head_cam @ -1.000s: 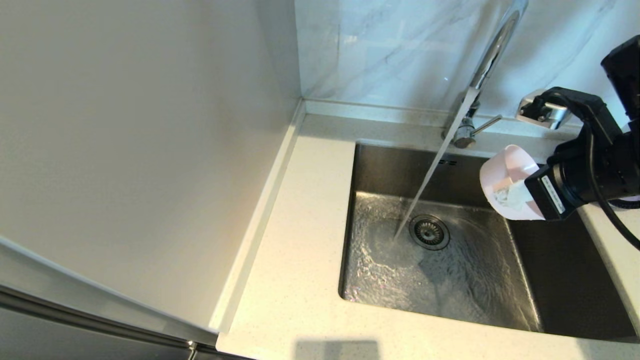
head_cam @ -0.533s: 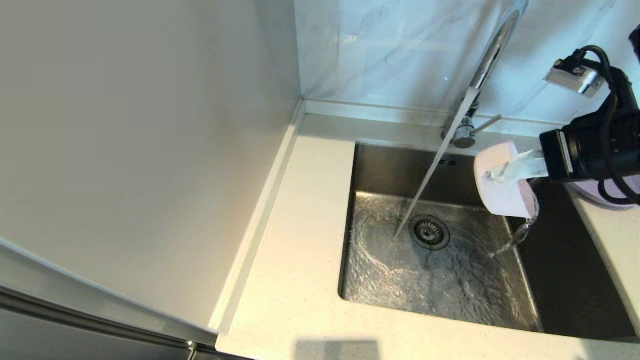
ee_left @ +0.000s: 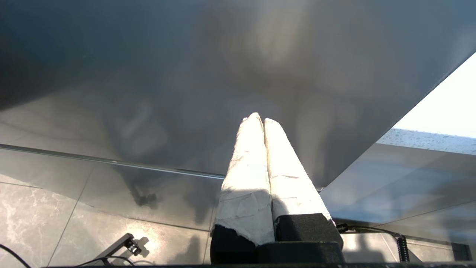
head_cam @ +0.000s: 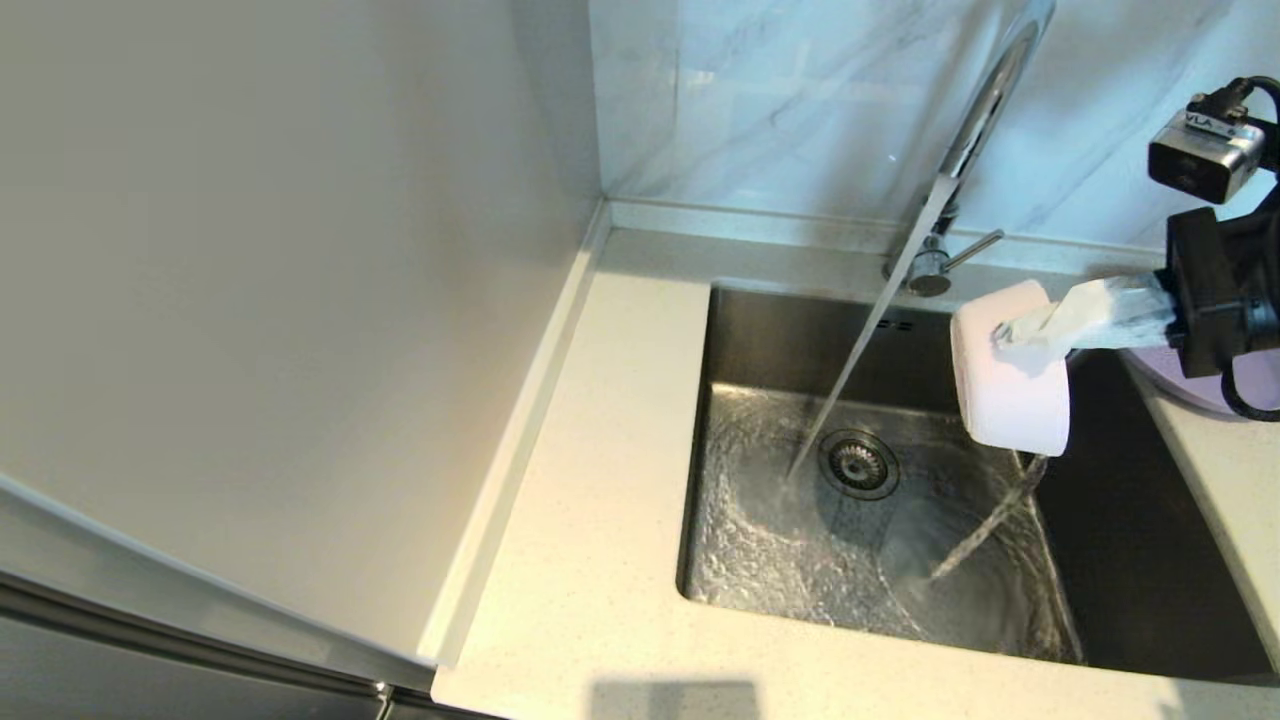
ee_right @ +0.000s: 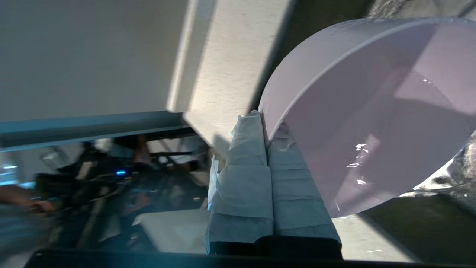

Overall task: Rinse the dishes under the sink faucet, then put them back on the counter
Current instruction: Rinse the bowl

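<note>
My right gripper (head_cam: 1010, 335) (ee_right: 264, 119) is shut on the rim of the small pale pink dish (head_cam: 1010, 385) (ee_right: 372, 111), one finger inside and one outside. The dish hangs tipped over the right part of the steel sink (head_cam: 1120, 560), and a thin stream of water pours from its lower edge into the basin. The chrome faucet (head_cam: 985, 95) runs a straight jet down beside the drain strainer (head_cam: 858, 463). A lilac plate (head_cam: 1225, 385) peeks out behind the right wrist on the counter (head_cam: 600, 480). My left gripper (ee_left: 259, 119) is shut and empty, away from the sink.
The faucet's lever (head_cam: 972, 250) sticks out to the right of its base, close to the held dish. A tall pale wall panel (head_cam: 250, 300) fills the left side. Swirling water covers the basin floor.
The right wrist has rolled and pulled back to the right, tipping the pink dish from opening-up to pouring; water now streams out of it into the sink.
</note>
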Robot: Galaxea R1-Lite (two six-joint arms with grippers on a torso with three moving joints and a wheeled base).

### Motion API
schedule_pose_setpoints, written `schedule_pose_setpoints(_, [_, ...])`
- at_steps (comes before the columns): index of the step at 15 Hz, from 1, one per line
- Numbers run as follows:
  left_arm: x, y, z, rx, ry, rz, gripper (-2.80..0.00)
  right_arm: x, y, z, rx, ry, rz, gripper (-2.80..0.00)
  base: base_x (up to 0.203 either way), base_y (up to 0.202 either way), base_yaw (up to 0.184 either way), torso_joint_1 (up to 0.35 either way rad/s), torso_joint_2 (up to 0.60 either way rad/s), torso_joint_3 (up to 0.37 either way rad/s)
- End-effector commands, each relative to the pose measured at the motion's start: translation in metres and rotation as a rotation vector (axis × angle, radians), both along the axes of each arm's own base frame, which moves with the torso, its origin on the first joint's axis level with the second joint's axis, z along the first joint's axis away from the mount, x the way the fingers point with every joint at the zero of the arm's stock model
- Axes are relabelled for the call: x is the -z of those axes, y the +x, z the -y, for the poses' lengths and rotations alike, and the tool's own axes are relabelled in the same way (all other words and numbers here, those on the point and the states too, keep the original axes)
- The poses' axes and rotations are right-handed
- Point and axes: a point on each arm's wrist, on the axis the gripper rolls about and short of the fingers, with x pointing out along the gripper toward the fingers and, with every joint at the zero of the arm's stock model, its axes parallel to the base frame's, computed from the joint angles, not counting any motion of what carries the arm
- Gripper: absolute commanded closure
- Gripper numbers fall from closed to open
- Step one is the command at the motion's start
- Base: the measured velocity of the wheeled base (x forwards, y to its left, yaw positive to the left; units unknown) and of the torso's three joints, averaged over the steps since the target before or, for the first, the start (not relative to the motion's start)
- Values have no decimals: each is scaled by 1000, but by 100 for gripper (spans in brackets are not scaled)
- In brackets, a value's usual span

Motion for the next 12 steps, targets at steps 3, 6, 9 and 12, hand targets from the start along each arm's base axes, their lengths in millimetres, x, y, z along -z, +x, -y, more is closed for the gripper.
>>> schedule_pose_setpoints(3, [0, 0, 0, 0, 0, 0, 0, -4, 10, 8, -40, 234, -159, 0, 0, 0, 0, 0, 0, 0])
schedule_pose_setpoints(6, [0, 0, 0, 0, 0, 0, 0, -9, 20, 17, -22, 389, -264, 0, 0, 0, 0, 0, 0, 0])
schedule_pose_setpoints(9, [0, 0, 0, 0, 0, 0, 0, -21, 29, 30, 1, 562, -357, 0, 0, 0, 0, 0, 0, 0])
schedule_pose_setpoints(12, [0, 0, 0, 0, 0, 0, 0, -41, 26, 50, -1, 670, -361, 0, 0, 0, 0, 0, 0, 0])
